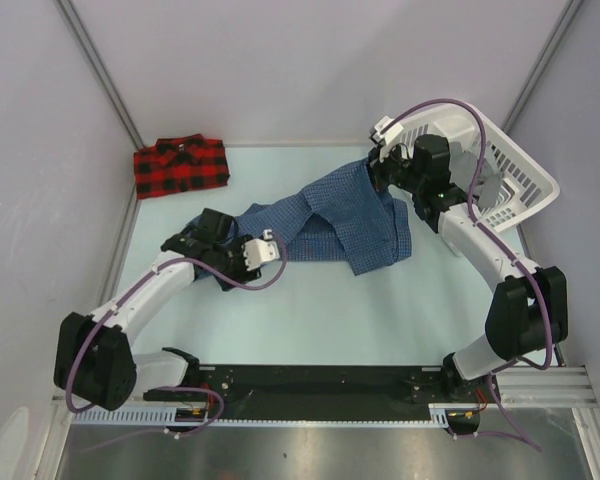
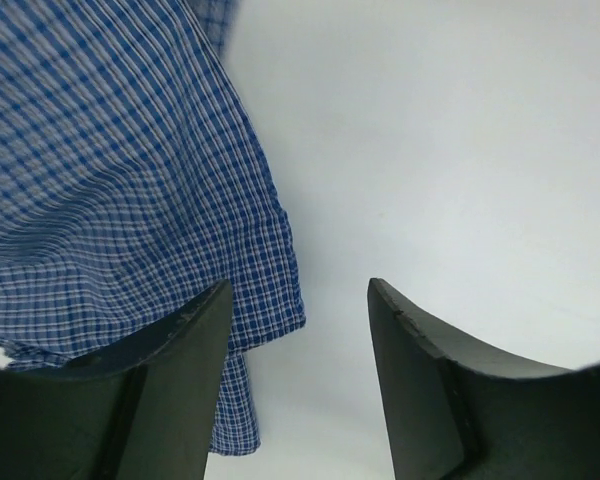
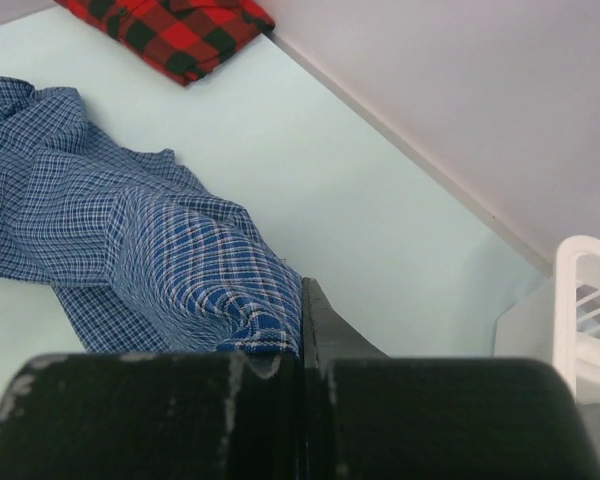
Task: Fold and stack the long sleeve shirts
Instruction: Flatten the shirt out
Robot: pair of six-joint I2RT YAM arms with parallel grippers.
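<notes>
- red plaid shirt [image 1: 180,166] sits folded at the table's [image 1: 310,300] 10 o'clock corner
- left gripper [image 2: 298,300] is wide, gripping nothing; blue shirt [image 1: 330,222] lies just beside it, toward 2 o'clock
- right gripper [image 1: 376,175] pinches the blue shirt's 1 o'clock end

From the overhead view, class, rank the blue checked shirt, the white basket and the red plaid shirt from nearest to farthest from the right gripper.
1. blue checked shirt: pinched in the right gripper, spreading to its left.
2. white basket: just right of that gripper, in the far-right corner.
3. red plaid shirt: folded in the far-left corner.
</notes>
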